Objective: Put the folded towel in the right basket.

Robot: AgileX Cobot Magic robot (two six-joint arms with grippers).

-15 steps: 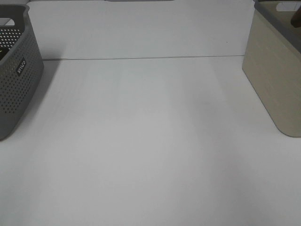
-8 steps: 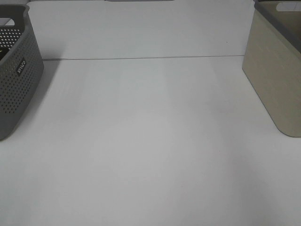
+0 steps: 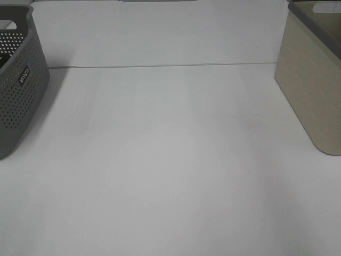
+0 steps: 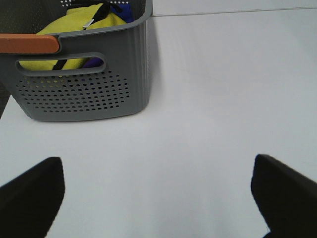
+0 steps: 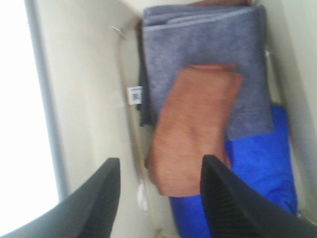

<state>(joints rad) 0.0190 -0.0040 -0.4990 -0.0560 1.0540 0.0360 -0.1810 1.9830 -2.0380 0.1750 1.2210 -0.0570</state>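
Left pincer (image 4: pixel 157 163): released, its two dark fingers spread wide over the white bench (image 4: pixel 208 99), gripping nothing. Just beyond it on the bench stands the grey perforated basket (image 4: pixel 99 94), with an orange strip (image 4: pixel 28 43) on its near rim and a yellow item (image 4: pixel 74 25) inside. Right pincer (image 5: pixel 159 163): also released, fingers apart and empty, held above the inside of the right basket (image 5: pixel 84 74). The folded towel (image 5: pixel 195 119), orange-brown, lies in that basket, apart from the fingers. It rests across a grey towel (image 5: pixel 198 39) and partly over a blue cloth (image 5: pixel 262 163). In the high view the bench runs back to the wall, with the grey basket at the left edge and the beige right basket at the right edge, well apart.
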